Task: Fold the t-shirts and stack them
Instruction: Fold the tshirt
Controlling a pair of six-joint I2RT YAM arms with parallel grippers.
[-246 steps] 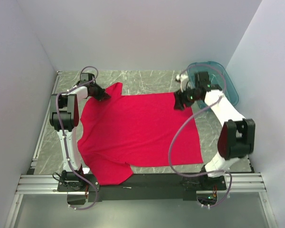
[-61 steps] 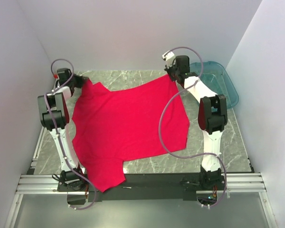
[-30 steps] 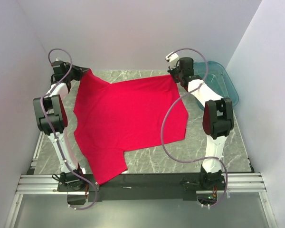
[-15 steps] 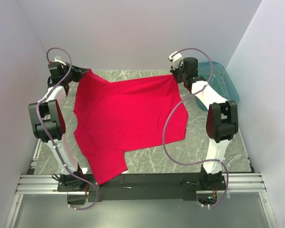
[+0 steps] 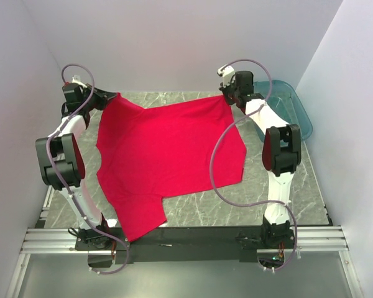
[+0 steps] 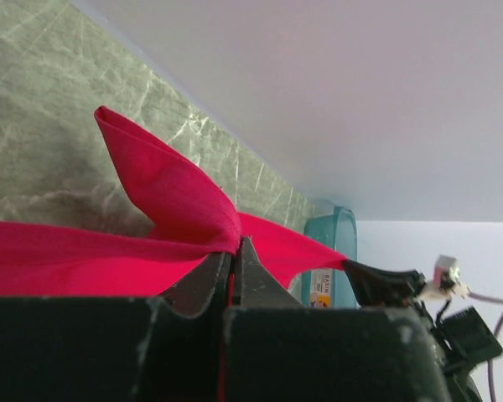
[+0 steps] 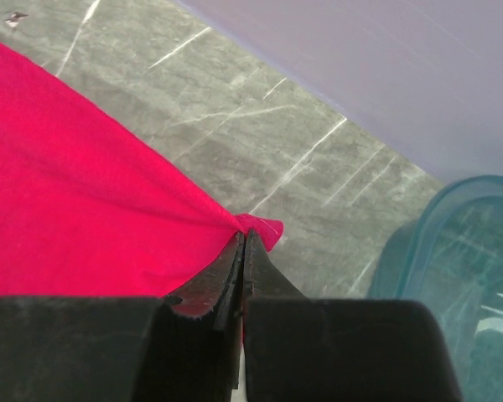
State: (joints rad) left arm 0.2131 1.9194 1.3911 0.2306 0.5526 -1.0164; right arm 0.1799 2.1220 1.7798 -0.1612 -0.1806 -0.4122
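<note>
The plain bright red short-sleeved cloth t-shirt [image 5: 168,155] hangs stretched by its far edge between the two arms. That edge starts just beside the teal translucent plastic basin [image 5: 296,118] and runs away from it. The rest drapes down onto the grey marbled tabletop [image 5: 286,186], and one sleeve reaches the dark rail [image 5: 199,234] at the corner farthest from the basin. The right gripper [image 5: 227,96], nearest the basin, is pinched tight on a corner of the shirt, with only a small tip of cloth showing past its jaws (the weakest point, I judge). If the arms pull further apart, that tip could slide free and the edge would drop. The left gripper [image 5: 109,98], well away from the basin, is closed on a thicker bunched fold, which looks safer. It may, though, carry a crease into the fold. The trailing sleeve could drag or snag on the rail. Swinging the right corner toward the basin could drop cloth over its rim.
</note>
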